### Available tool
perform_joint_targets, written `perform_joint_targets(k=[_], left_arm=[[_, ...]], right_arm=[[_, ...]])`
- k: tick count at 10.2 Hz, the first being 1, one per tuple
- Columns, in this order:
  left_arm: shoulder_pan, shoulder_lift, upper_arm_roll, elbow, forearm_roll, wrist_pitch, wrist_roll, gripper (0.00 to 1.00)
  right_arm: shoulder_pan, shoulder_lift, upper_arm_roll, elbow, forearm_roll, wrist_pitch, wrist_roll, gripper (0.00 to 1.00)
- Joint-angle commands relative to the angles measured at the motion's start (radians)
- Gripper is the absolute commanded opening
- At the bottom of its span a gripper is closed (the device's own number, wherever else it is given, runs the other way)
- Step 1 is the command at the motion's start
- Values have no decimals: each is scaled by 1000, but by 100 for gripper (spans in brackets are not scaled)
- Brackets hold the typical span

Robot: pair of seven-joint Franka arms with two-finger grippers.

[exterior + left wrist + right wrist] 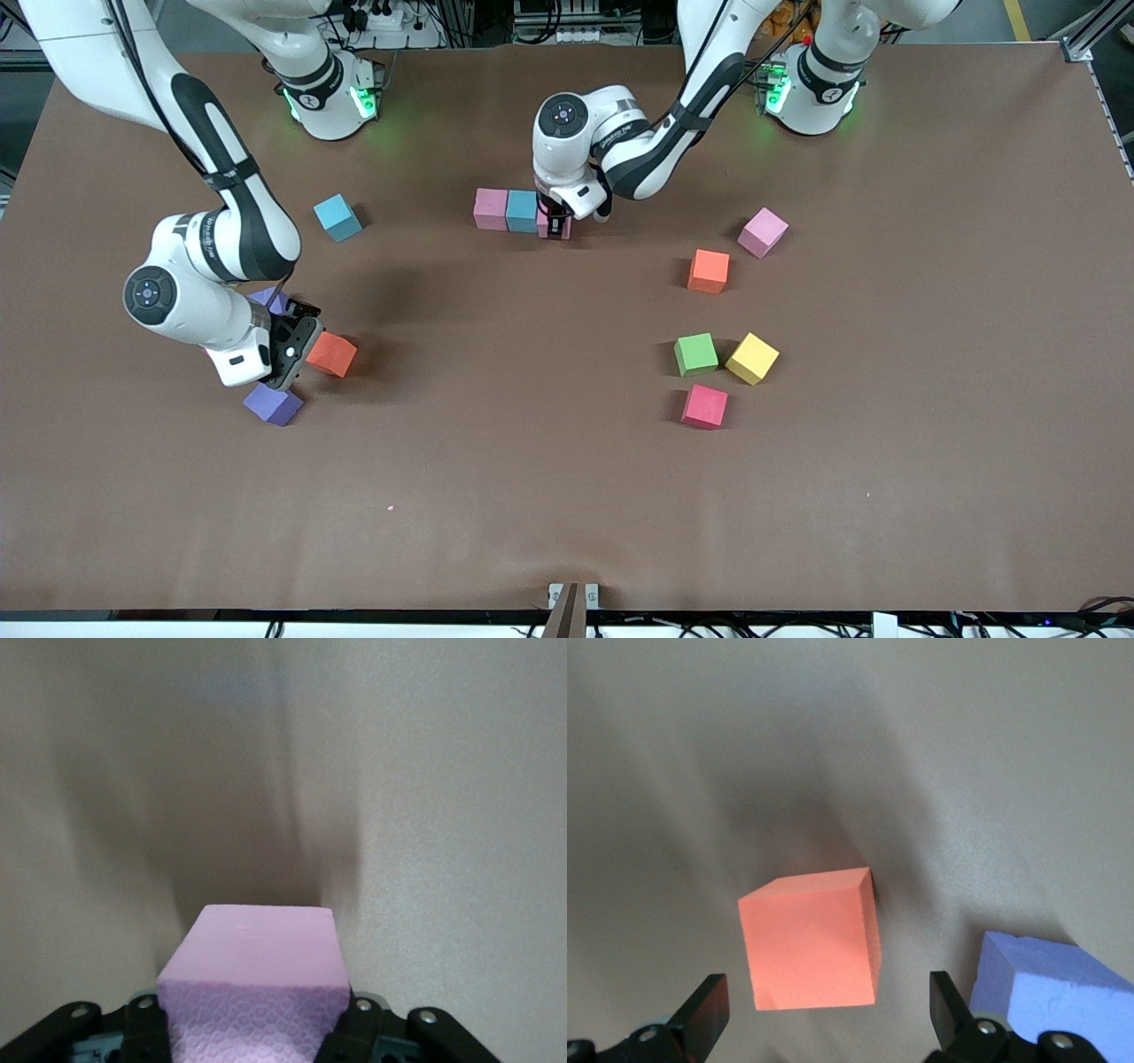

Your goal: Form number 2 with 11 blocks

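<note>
At the right arm's end of the counter point(567, 496), the right gripper point(297, 347) hangs low with its fingers spread wide, an orange block point(332, 354) just in front of it and not yet between the fingers point(704, 1010). One purple block point(273, 404) lies just beside the gripper, nearer the front camera, and another purple block point(268, 299) peeks out from under the arm. A light blue block point(337, 217) sits alone, farther from the camera. Mid-counter, a row has begun: a pink block point(490, 209) touching a blue block point(522, 211), and the left gripper point(555, 227) is clamped on a third pink block point(257, 983), holding it at the counter against the blue one. Toward the left arm's end lie loose blocks, well apart from the row: an orange one point(709, 271), a pink one point(763, 232), a green one point(696, 354) almost touching a yellow one point(752, 358), and a red one point(704, 407) nearest the camera. Wide bare counter lies between the row and the near edge. No readable writing shows on any block.
</note>
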State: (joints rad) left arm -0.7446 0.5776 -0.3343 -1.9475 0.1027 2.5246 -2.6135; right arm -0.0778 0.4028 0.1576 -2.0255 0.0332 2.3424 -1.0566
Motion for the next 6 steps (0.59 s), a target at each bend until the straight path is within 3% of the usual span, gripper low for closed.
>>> perform_joint_targets(k=[1, 6], left_arm=[[-13, 14, 4, 2, 19, 20, -43, 3], [-27, 21, 4, -1, 17, 22, -66, 6]], right_arm=[[3, -1, 16, -8, -7, 12, -31, 100], [9, 28, 16, -71, -26, 158, -85, 100]])
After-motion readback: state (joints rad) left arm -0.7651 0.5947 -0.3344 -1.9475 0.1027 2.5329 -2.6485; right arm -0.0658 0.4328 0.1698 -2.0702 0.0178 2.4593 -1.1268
